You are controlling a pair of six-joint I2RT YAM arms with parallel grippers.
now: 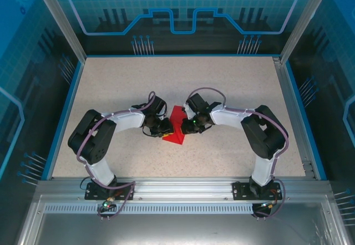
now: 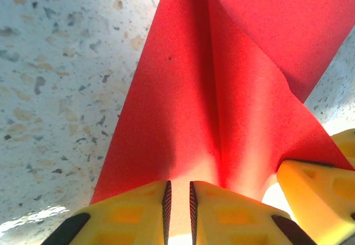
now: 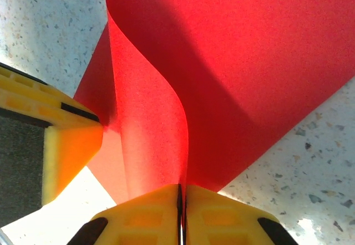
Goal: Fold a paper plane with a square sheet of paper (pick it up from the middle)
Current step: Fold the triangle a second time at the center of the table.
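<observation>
The square sheet of paper (image 1: 177,114) is bright red and lies at the table's middle, partly folded, with one flap curling upward (image 3: 150,123). My right gripper (image 1: 187,125) is shut on the lower edge of that raised flap (image 3: 182,187). My left gripper (image 1: 166,127) faces it from the left. Its yellow fingers stand a narrow gap apart (image 2: 178,183) over the sheet's near edge, and pale paper shows through the gap. A crease (image 2: 213,106) runs up the sheet just right of that gap. The other gripper's yellow finger shows at the right (image 2: 316,189).
The speckled beige table (image 1: 233,84) extends on all sides of the paper. A blue rim (image 1: 61,117) and glass walls enclose it. Both arms bend inward from their bases at the near edge.
</observation>
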